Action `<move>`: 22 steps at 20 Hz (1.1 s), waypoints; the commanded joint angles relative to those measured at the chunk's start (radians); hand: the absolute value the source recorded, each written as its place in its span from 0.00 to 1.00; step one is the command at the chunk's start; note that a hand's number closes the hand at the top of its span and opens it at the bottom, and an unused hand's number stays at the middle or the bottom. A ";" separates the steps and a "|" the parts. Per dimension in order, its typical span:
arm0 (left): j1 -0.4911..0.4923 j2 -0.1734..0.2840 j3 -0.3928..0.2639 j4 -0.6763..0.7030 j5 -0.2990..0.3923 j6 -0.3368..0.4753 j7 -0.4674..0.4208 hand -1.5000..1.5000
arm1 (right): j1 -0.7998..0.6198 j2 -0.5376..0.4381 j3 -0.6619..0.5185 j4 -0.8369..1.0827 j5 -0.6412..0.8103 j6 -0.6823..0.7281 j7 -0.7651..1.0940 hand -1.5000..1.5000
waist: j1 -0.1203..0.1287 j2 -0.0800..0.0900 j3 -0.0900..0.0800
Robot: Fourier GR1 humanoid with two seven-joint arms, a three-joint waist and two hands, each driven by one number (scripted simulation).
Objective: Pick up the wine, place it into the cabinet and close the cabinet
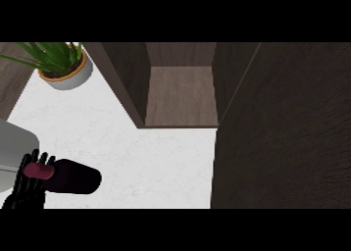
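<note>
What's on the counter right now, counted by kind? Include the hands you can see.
Wine bottle: 1, dark with a red cap, at the left hand
Potted plant: 1
Cabinet: 1, door open
Left hand: 1; no right hand shows
Total: 4

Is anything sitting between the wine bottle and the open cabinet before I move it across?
Nothing visible. The wine bottle is beside the left hand at lower left, and only bare counter lies between it and the cabinet, whose door stands open to the right. The potted plant sits off to the upper left, clear of that path.
</note>
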 commanded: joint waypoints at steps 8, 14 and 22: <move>-0.038 -0.032 -0.015 0.174 -0.082 0.002 -0.121 0.00 | 0.062 0.021 -0.002 -0.142 -0.084 0.012 0.032 0.00 | 0.004 0.001 0.000; -0.196 -0.002 0.018 0.428 -0.093 -0.044 -0.209 0.00 | 0.049 0.037 0.013 -0.115 -0.062 0.007 0.006 0.00 | 0.001 0.002 0.000; -0.179 -0.030 0.008 0.371 -0.072 -0.042 -0.201 0.00 | -0.037 0.006 -0.003 -0.162 -0.077 -0.024 0.124 0.00 | 0.005 0.000 0.000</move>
